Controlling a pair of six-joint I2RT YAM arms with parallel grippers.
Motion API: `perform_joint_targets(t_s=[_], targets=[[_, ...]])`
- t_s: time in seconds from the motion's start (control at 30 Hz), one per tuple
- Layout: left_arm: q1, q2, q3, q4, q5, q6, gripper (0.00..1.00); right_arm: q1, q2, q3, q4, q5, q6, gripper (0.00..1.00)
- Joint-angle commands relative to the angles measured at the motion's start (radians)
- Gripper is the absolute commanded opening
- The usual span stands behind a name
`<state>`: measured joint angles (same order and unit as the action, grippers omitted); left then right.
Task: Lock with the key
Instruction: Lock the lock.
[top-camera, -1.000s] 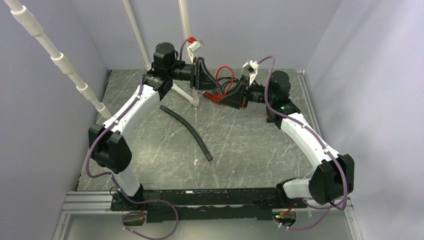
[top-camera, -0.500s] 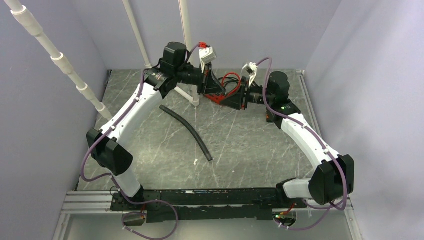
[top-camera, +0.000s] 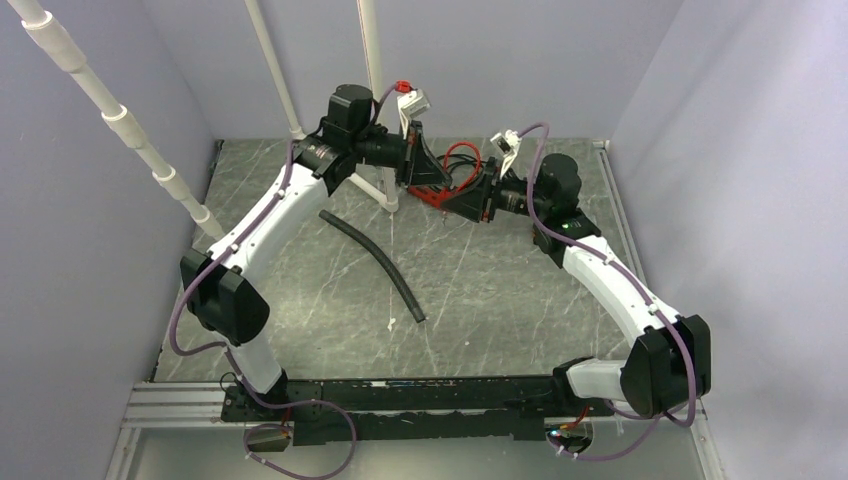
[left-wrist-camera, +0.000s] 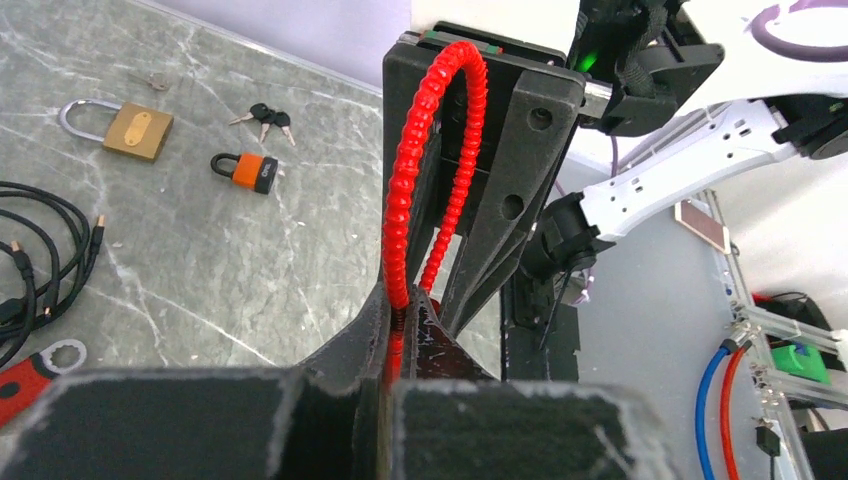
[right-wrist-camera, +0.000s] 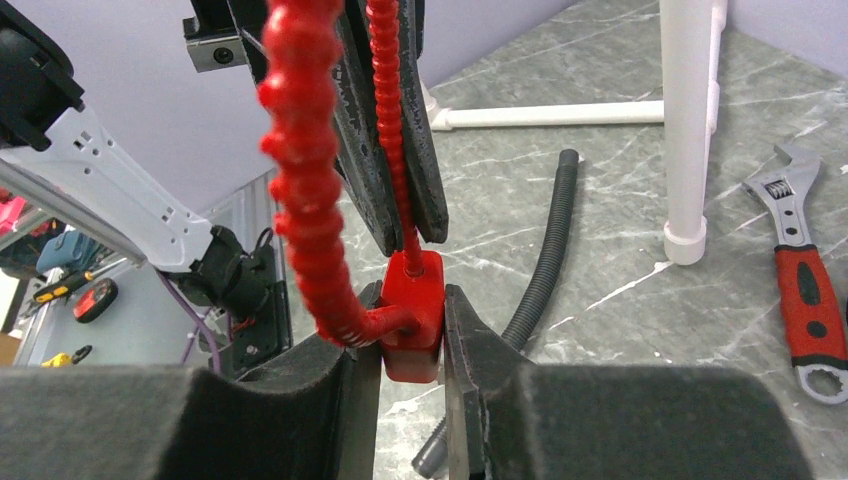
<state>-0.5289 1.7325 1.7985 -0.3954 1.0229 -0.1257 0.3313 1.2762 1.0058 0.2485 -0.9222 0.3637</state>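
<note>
Both grippers hold a red cable lock in the air at the back of the table. My right gripper (right-wrist-camera: 412, 300) is shut on its red block body (right-wrist-camera: 412, 312). The ribbed red cable (left-wrist-camera: 425, 150) loops up from the body, and my left gripper (left-wrist-camera: 408, 305) is shut on one strand of it, close to the right gripper. In the top view the left gripper (top-camera: 418, 165) and right gripper (top-camera: 470, 195) face each other with the cable (top-camera: 455, 158) between them. A bunch of black-headed keys (left-wrist-camera: 265, 118) lies on the table, apart from both grippers.
A brass padlock (left-wrist-camera: 128, 130) and a small orange padlock (left-wrist-camera: 250, 170) lie near the keys. A black corrugated hose (top-camera: 375, 262) lies mid-table. White pipe stands (top-camera: 375, 80) rise at the back left. A red-handled wrench (right-wrist-camera: 805, 290) and black cables (left-wrist-camera: 40, 250) lie on the table.
My left arm moved slightly beside the right gripper and its jaws shut on the red cable. The right arm shifted slightly, still holding the lock body.
</note>
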Motion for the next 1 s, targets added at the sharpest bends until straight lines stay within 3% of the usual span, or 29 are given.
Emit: perform_joint_targets(t_s=[0.0,0.1,0.23,0.4,0.53,0.67,0.97], targets=[[0.004,0.000,-0.038,-0.004,0.116,-0.109,0.00,-0.017,-0.070,0.037,0.251,0.103,0.013,0.00],[0.031,-0.005,-0.013,0.038,0.108,-0.113,0.01,-0.017,-0.081,0.022,0.237,0.100,0.008,0.00],[0.040,0.043,0.117,-0.092,0.137,-0.009,0.03,-0.018,-0.087,0.018,0.232,0.100,0.014,0.00],[0.046,0.033,0.123,-0.059,0.160,-0.003,0.26,-0.018,-0.083,0.029,0.227,0.093,0.014,0.00],[0.103,0.014,0.103,0.131,0.148,-0.163,0.43,-0.018,-0.082,0.027,0.223,0.099,0.022,0.00],[0.180,-0.055,-0.024,0.417,0.063,-0.288,0.52,-0.024,-0.076,0.026,0.240,0.127,0.070,0.00],[0.116,-0.148,-0.291,0.618,-0.092,-0.270,0.52,-0.070,-0.034,0.071,0.341,0.254,0.341,0.00]])
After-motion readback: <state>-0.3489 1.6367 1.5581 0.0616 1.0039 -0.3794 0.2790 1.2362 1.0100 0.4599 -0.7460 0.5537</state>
